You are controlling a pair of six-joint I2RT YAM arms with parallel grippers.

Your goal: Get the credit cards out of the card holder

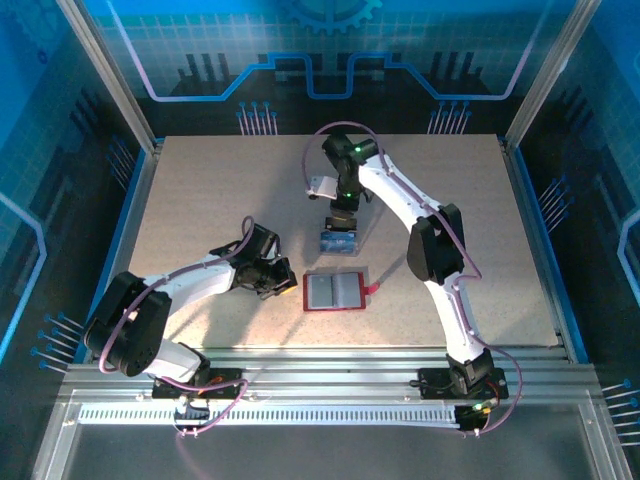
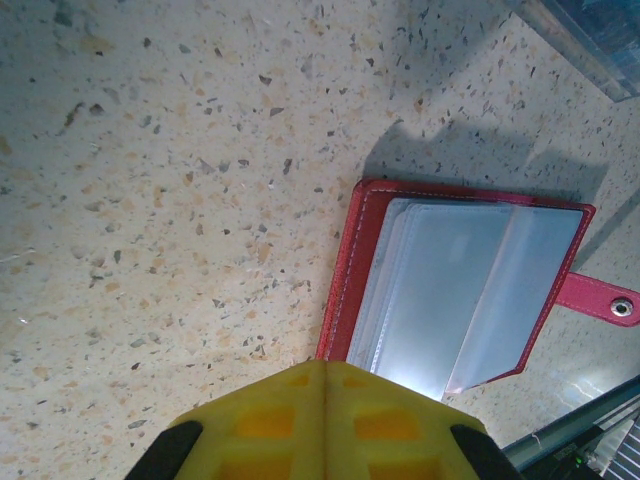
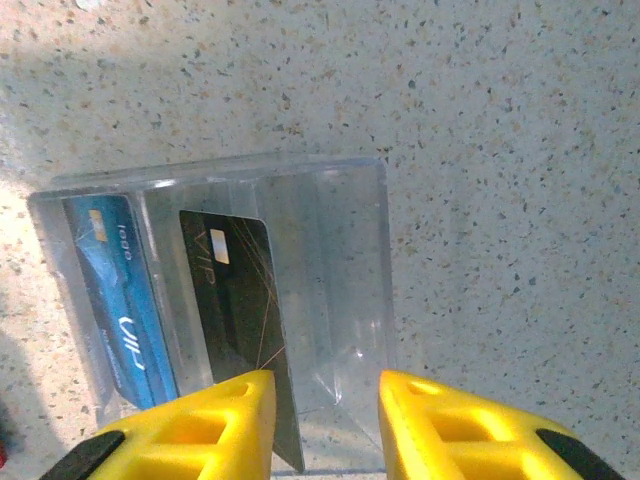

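- Yellow pads of the left tool sit closest to its wrist lens, pressed together with nothing between them; from above, the left tool lies low at the card holder's 9 o'clock, just beside its edge.
- Card holder lies open and flat on the bench, grey pockets up, with its strap tab out at 3 o'clock in the top view; no card edge shows in the visible pockets, though whether deeper sleeves hold more cannot be told.
- Right tool hangs over the clear tray, which sits at the holder's 12 o'clock; its jaws stand partly apart and clamp nothing.
- Inside the tray lie a blue card and a black card; the black card's near corner runs right up to the inner face of the pad at the wrist view's 7 o'clock, and contact there cannot be ruled out.
- Risk: if the right tool lifts while that corner clings to the pad, the black card could be dragged up and tip over the tray wall onto the bench.
- Risk: the tray looks light; a pad catching its wall would likely shift or tilt it and spill both cards.
- Risk: the left tool sits so near that a slide toward 3 o'clock could nudge the holder or fold a leaf shut; any card left inside would then be harder to reach.
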